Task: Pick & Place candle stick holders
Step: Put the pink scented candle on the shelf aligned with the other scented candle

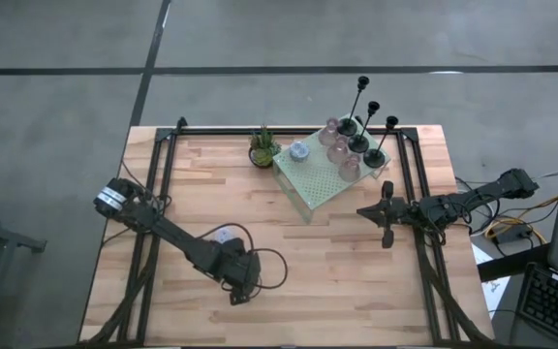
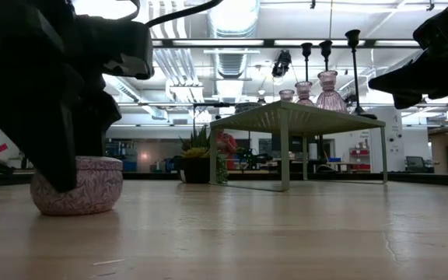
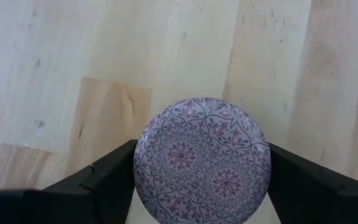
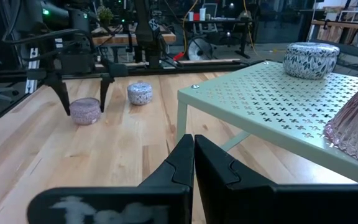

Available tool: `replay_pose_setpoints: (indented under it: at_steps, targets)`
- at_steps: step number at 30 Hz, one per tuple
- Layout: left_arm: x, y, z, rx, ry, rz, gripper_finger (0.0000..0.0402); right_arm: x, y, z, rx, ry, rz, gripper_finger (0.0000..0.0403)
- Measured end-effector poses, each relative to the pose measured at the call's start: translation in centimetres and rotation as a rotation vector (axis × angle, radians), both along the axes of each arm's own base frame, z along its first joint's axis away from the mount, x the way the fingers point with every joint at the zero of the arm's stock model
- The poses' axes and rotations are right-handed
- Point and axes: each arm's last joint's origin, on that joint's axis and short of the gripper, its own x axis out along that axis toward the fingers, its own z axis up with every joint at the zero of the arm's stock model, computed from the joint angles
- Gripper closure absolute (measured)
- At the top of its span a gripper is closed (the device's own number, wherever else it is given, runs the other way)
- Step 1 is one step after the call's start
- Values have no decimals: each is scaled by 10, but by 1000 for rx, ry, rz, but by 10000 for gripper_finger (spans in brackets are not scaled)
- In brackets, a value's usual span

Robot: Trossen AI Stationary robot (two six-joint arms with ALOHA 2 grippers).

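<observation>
A pink patterned round holder [image 3: 202, 162] stands on its base on the wood table [image 1: 337, 281], near the front. My left gripper [image 1: 240, 283] is open and points down over it, one finger close on each side, as the right wrist view [image 4: 84, 99] shows. A pale lilac round holder [image 4: 140, 93] stands just beyond it [image 1: 223, 234]. Three black holders [image 1: 361, 126], three pinkish glass cups [image 1: 340, 153] and a blue round holder [image 1: 299, 150] stand on the pale green platform [image 1: 308, 194]. My right gripper [image 1: 387, 215] is shut and empty, above the table beside the platform's right corner.
A small potted green plant [image 1: 263, 147] stands at the far edge, left of the platform. A black metal frame [image 1: 163, 165] runs along the table's left, far and right sides. Bare wood lies between the two arms.
</observation>
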Motion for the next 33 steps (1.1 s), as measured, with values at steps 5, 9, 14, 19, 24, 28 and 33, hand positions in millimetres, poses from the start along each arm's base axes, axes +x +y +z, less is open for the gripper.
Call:
replay_pose_setpoints:
  at_steps: [5, 9, 14, 19, 24, 28, 33]
  targets:
    - [2, 3, 0, 8, -3, -6, 102, 0, 0, 0, -2, 0, 0, 394]
    - [5, 7, 2, 19, -8, -26, 87, 0, 0, 0, 2, 0, 0, 394]
    - [17, 15, 12, 38, -40, -60, 96, 0, 0, 0, 2, 0, -1, 394]
    - [32, 32, 30, 65, -53, -99, 98, 0, 0, 0, -2, 0, 0, 394]
    - [50, 60, 60, 114, -52, -107, 94, 0, 0, 0, -1, 0, 0, 394]
    - [68, 88, 93, 126, -122, -117, 93, 0, 0, 0, 2, 0, -1, 394]
    - [85, 128, 137, 117, -255, -90, 93, 0, 0, 0, -2, 0, 0, 394]
